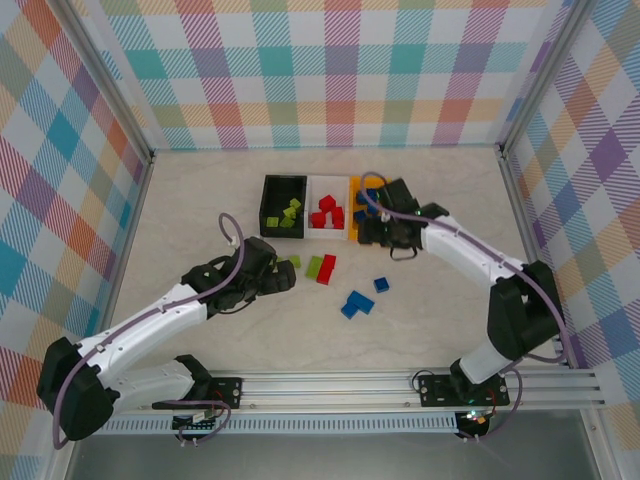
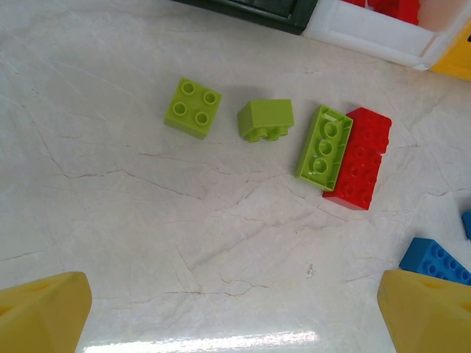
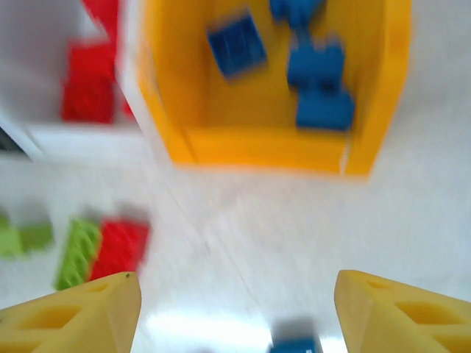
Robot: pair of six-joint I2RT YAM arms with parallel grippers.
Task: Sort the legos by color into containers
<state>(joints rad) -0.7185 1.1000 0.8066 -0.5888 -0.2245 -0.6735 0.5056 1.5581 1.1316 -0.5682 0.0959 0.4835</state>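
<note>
Hovering spread wide above the worktop (image 2: 147, 220), the left claw (image 2: 235, 316) looks down on a square lime brick (image 2: 193, 107), with a long lime brick (image 2: 324, 147) touching a red brick (image 2: 358, 158). The right claw (image 3: 235, 316), less widely parted, hangs near the orange-yellow bin (image 3: 257, 143), which holds blue bricks (image 3: 320, 81).

Pale, marble-veined table bearing a row of bins and loose bricks.

Seen from the top camera, the table (image 1: 190, 210) carries three joined bins at 12 o'clock: black bin (image 1: 266, 208), white bin (image 1: 327, 238) and orange-yellow bin (image 1: 353, 200). Near the centre, a long lime brick (image 1: 314, 266) touches a long red brick (image 1: 326, 269) at its 3 o'clock. A square lime brick (image 2: 193, 107) and a tipped lime brick (image 2: 266, 119) lie apart at its 9 o'clock. A small blue brick (image 1: 381, 284) and a blue cluster (image 1: 356, 303) lie at the red one's 4 to 5 o'clock.
</note>
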